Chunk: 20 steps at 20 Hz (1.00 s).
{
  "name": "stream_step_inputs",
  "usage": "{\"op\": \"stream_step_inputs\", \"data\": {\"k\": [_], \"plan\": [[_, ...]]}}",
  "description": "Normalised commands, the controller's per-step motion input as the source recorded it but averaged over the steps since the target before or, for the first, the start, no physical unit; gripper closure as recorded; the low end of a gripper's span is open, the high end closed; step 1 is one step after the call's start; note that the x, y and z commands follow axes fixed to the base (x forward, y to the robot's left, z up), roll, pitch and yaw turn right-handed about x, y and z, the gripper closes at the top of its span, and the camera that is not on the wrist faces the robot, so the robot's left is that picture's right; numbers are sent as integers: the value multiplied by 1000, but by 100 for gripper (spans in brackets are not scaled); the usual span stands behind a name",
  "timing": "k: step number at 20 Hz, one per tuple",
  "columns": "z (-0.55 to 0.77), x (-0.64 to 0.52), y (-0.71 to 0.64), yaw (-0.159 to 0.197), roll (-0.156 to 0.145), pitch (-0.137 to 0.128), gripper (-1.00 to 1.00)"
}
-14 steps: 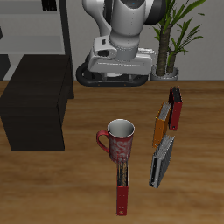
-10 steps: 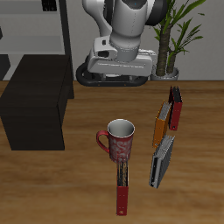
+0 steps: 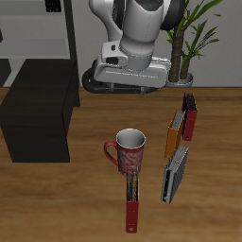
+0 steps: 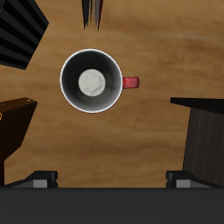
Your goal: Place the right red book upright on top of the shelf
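Wrist view showed the mug (image 4: 91,81) ahead of the jaws, which stood open and empty. The right red book (image 3: 132,196) lay flat beyond it, untouched. Approach was underway; next the gripper (image 4: 112,179) must descend over the book's spine.

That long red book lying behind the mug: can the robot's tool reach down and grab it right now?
Probably yes: the right red book lies flat, uncovered, though the mug stands close against one end.
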Motion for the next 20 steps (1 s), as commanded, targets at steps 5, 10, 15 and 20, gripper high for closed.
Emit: {"op": "stream_step_inputs", "data": {"k": [5,10,15,20], "plan": [[137,458,112,-3,-11,-23,-100],[160,417,236,-21,64,-10,-100],[90,289,195,1,43,-17,-100],[83,343,114,18,55,-21,-100]]}}
